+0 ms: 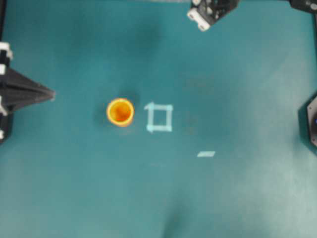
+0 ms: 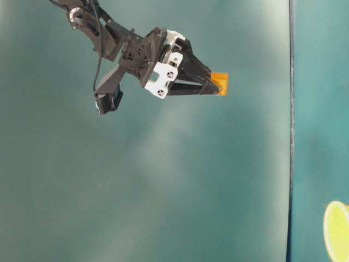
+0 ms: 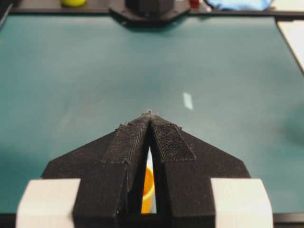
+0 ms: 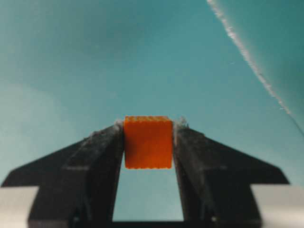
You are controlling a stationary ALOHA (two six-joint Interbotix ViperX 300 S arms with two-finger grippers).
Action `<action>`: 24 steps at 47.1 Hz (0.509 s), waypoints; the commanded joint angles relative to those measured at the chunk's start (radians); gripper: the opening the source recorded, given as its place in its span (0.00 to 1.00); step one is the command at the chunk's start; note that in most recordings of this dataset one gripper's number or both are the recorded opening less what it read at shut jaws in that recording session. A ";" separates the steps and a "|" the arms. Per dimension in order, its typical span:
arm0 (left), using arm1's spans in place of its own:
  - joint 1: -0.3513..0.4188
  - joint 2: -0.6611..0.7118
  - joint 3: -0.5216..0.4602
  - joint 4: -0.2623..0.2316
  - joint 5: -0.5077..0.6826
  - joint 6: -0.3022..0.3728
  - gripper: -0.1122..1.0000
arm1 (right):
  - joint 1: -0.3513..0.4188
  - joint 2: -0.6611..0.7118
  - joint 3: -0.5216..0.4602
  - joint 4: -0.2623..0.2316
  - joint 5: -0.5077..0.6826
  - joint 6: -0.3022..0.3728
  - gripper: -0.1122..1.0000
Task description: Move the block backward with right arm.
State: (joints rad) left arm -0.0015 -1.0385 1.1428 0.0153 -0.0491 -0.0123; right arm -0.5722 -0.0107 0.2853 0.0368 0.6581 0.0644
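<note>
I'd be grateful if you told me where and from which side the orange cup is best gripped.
Judging by its pose, take the orange cup across its outer wall, just below the rim, coming from the side. It stands upright with its mouth open upward, beside the tape square but apart from it, so a sideways pinch across the round body looks clear.

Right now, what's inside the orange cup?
Nothing that shows: from overhead the cup looks empty, with only its orange bottom in sight. The block isn't in it; the right tool holds it. Under the cup stays hidden.
</note>
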 commanded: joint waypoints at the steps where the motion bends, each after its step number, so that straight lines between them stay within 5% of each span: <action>1: -0.002 0.005 -0.034 0.002 -0.005 -0.002 0.10 | -0.017 -0.008 -0.032 -0.002 -0.003 -0.003 0.46; 24: -0.002 0.005 -0.035 0.002 -0.002 -0.002 0.10 | -0.055 0.009 -0.044 -0.005 -0.003 -0.005 0.46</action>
State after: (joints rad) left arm -0.0015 -1.0370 1.1428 0.0153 -0.0491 -0.0138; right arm -0.6274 0.0123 0.2684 0.0368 0.6581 0.0614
